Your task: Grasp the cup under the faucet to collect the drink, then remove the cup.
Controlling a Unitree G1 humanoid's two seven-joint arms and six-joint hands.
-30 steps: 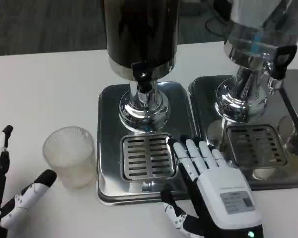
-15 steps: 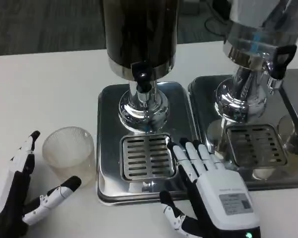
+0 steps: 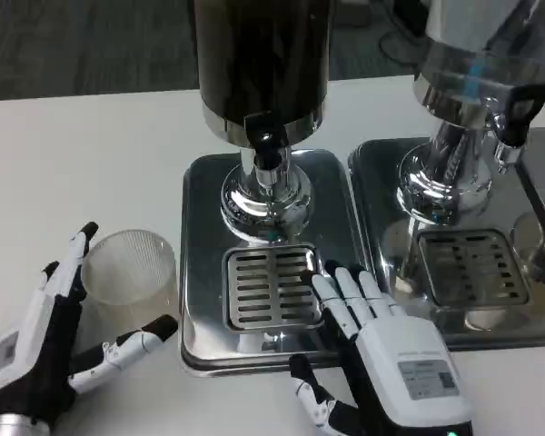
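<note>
A clear ribbed plastic cup (image 3: 132, 276) stands upright on the white table, left of the steel drip tray (image 3: 203, 191). My left hand (image 3: 50, 341) is open around the cup's near-left side, fingers along its left rim and thumb reaching toward its base; contact is unclear. The black faucet (image 3: 264, 136) of the dark dispenser (image 3: 261, 54) hangs over the slotted grate (image 3: 271, 287), which holds nothing. My right hand (image 3: 381, 350) lies flat and open on the tray's front right corner, fingertips at the grate's right edge.
A second steel dispenser (image 3: 472, 82) with its own tray (image 3: 386, 168) and grate (image 3: 472, 265) stands to the right. Bare white table (image 3: 82, 154) stretches left and behind the cup.
My left hand has lowered and moved in from the bottom left corner around the cup. The right hand has barely shifted. The cup stays put.
</note>
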